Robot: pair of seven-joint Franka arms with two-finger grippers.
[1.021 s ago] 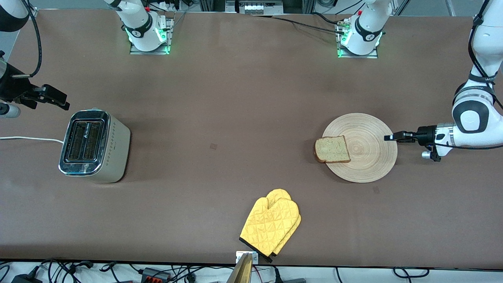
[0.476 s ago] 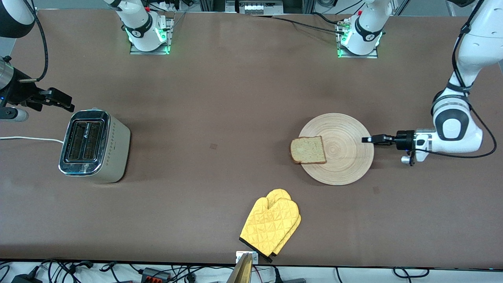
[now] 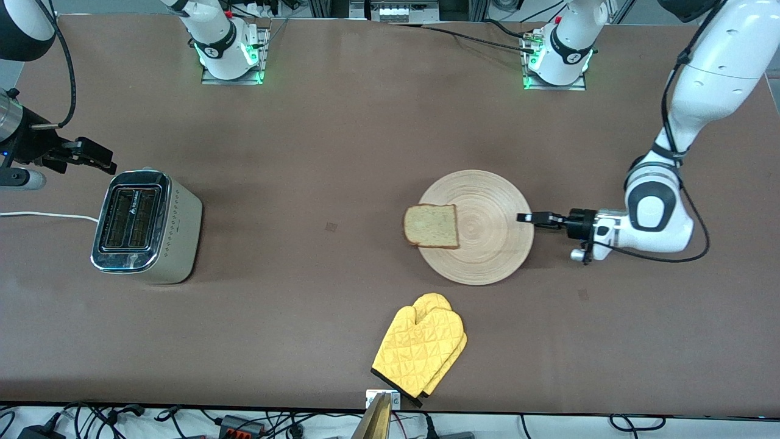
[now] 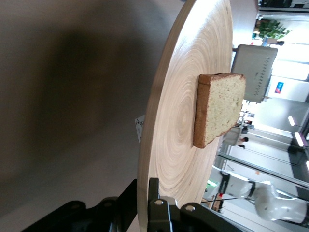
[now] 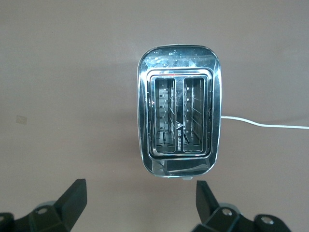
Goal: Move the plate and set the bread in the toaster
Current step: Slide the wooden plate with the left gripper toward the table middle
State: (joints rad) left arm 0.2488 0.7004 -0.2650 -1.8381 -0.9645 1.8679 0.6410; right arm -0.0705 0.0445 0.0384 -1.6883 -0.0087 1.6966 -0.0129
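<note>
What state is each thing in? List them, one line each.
plate: held up off the table, rim gripped by the left gripper.
bread: lying on the plate's edge.
toaster: upright, both slots empty.
right gripper: open, over the table beside the toaster.
oven mitt: lying flat, untouched.

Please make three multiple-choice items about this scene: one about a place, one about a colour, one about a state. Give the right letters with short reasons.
1. Where does the bread lie?
A. in the toaster
B. on the plate
C. on the mitt

2. What colour is the oven mitt?
A. yellow
B. blue
C. red

3. What is the left claw doing?
A. gripping the plate's rim
B. holding the bread
C. hanging open above the toaster

Answers: 1 B, the slice rests at the plate edge toward the toaster. 2 A, quilted yellow fabric. 3 A, its fingers clamp the rim; the open right claw is over the toaster.
</note>
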